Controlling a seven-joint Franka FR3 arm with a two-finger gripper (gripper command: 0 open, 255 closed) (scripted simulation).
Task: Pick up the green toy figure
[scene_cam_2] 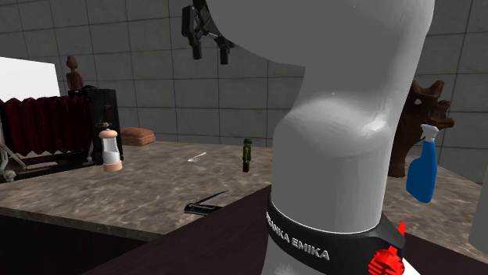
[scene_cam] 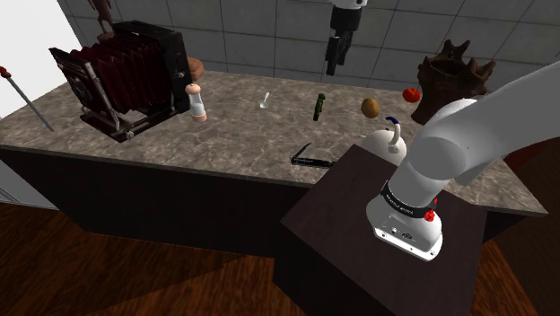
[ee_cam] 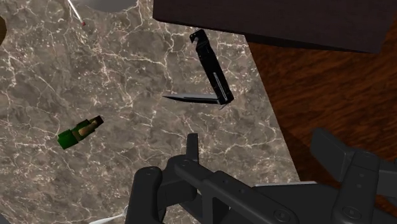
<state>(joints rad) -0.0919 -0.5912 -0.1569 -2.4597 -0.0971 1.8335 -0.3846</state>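
Note:
The green toy figure (scene_cam: 319, 107) stands as a small dark green post near the middle of the marble counter (scene_cam: 242, 135). From the second exterior view it is upright (scene_cam_2: 247, 155) beside my arm's white body. In the wrist view the figure (ee_cam: 79, 132) lies far below and off to one side of the fingers. My black gripper (scene_cam: 334, 54) hangs high above the counter, nearer its front edge than the figure is, against the tiled wall. Its fingers (scene_cam_2: 195, 48) stand apart and open, with nothing between them (ee_cam: 256, 141).
A black folding knife (scene_cam: 311, 159) lies open near the counter's front edge by the stand (scene_cam: 359, 224). A bellows camera (scene_cam: 121, 76), a pink-and-white shaker (scene_cam: 196, 101), a spoon (scene_cam: 264, 100), a white jug (scene_cam: 389, 139) and a blue spray bottle (scene_cam_2: 422, 168) share the counter.

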